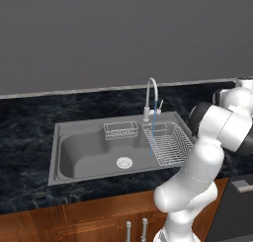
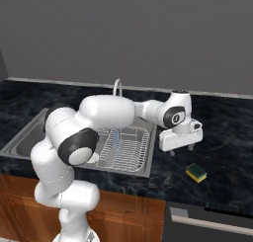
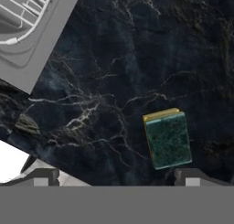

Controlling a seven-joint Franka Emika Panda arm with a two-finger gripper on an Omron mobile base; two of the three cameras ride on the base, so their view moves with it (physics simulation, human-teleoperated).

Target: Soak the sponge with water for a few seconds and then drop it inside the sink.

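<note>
Right now the sponge lies flat on the dark marbled counter, green face up, well to the right of the sink and near the counter's front edge. From the right base camera it sits at about five o'clock from the gripper, which hangs above the counter with its two short fingers pointing down and a clear gap of air between it and the sponge. In the hand camera the sponge is close to square, its slightly longer side running roughly from twelve to six o'clock with a small tilt, and its yellow edge showing at the twelve o'clock end. The two fingertips stand wide apart with nothing between them; the sponge lies just above the right-hand tip. A thin blue stream of water falls from the curved faucet into the wire dish rack that sits in the right part of the sink.
</note>
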